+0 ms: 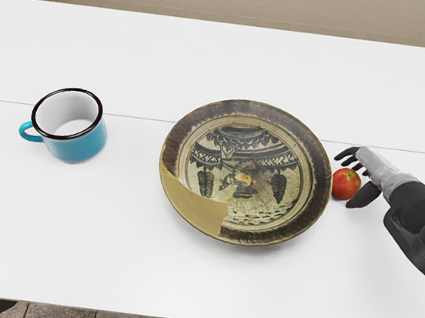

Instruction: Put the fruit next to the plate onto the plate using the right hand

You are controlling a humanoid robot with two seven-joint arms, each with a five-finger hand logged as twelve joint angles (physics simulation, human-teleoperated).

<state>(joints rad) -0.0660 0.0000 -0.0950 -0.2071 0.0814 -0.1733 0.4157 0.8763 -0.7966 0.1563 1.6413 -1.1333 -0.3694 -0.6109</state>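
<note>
Lying on the white table (224,67), a small red apple (344,183) is seen just beside the right edge of the plate (173,154), outside its rim and not on it. Whether apple and rim touch cannot be told. The plate is a wide, shallow dish with a dark brown border and a painted figure pattern in its well, and it is placed near the middle of the table. The right hand (367,176) is brought in from the picture's right edge, with its grey palm and black forearm shown at a slant. Its dark fingers (347,154) are spread and arched on the far side of the apple, while the thumb (363,196) is set at the apple's right side. The fingers are not closed around the fruit, and it cannot be told whether any of them touches it. A blue enamel mug (69,127) with a white inside and a dark rim is stood upright well to the left of the plate, its handle turned to the left.
</note>
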